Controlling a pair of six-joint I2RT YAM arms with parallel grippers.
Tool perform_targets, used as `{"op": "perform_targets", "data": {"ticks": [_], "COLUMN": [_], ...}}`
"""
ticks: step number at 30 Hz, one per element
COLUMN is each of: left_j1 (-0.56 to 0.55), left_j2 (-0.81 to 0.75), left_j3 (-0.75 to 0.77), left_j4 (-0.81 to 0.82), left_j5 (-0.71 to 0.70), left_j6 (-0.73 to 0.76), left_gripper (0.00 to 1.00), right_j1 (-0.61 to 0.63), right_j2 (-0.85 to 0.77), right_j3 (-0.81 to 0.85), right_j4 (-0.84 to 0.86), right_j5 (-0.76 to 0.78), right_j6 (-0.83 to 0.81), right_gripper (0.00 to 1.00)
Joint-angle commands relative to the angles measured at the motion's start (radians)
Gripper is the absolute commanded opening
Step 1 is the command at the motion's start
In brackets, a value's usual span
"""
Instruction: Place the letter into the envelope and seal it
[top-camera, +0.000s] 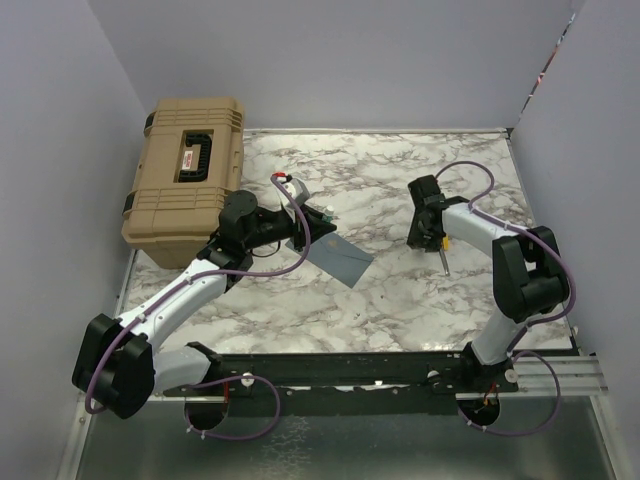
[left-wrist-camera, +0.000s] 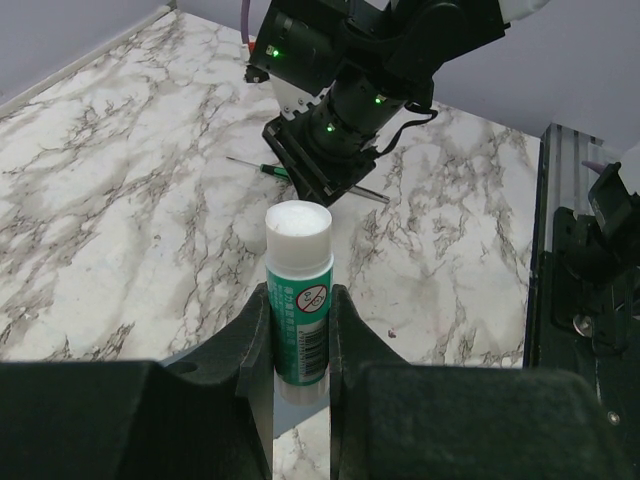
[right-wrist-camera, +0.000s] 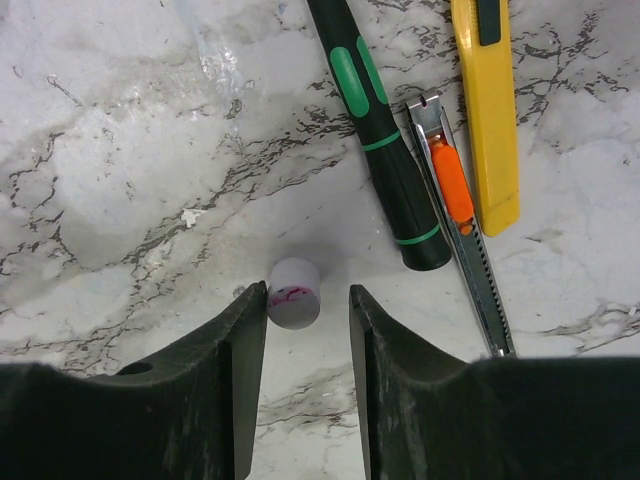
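Note:
My left gripper (top-camera: 312, 226) is shut on a green glue stick with white ends (left-wrist-camera: 298, 290), held well above the slate blue-grey envelope (top-camera: 338, 258) near mid-table. A sliver of the envelope shows under the stick in the left wrist view (left-wrist-camera: 292, 418). The tan letter is not in view. My right gripper (right-wrist-camera: 308, 300) is open and points down at the table, right of centre in the top view (top-camera: 425, 238). A small white cap with pink marks (right-wrist-camera: 293, 292) lies on the marble just at its fingertips, close to the left finger.
A big tan hard case (top-camera: 185, 180) stands at the back left. A black-and-green screwdriver (right-wrist-camera: 385, 140), an orange-slider metal cutter (right-wrist-camera: 455, 200) and a yellow utility knife (right-wrist-camera: 487, 110) lie on the marble by the right gripper.

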Motion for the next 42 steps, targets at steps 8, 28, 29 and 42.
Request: {"op": "perform_targets", "data": {"ticks": [8,28,29,42], "left_j1": [-0.006,-0.04,-0.042,-0.061], "left_j2": [-0.021,0.015,0.017,0.013], "left_j3": [-0.012,0.028,0.028,0.022], "left_j4": [0.03,0.004,-0.001,-0.012], "left_j5": [0.011,0.086,0.086,0.074], "left_j6": [0.0,0.086,0.086,0.115], "left_gripper": [0.0,0.0,0.0,0.0], "right_j1": [-0.017,-0.014,-0.014,0.06], "right_j2": [0.005,-0.473,-0.484,-0.512], "right_j3": [0.008,0.082,0.078,0.046], "right_j4": [0.014,0.114,0.147,0.368], "right_j5": [-0.043,-0.969,-1.02,-1.18], "right_j6": [-0.023,-0.054,-0.028,0.169], "right_gripper": [0.11,0.0,0.0,0.0]}}
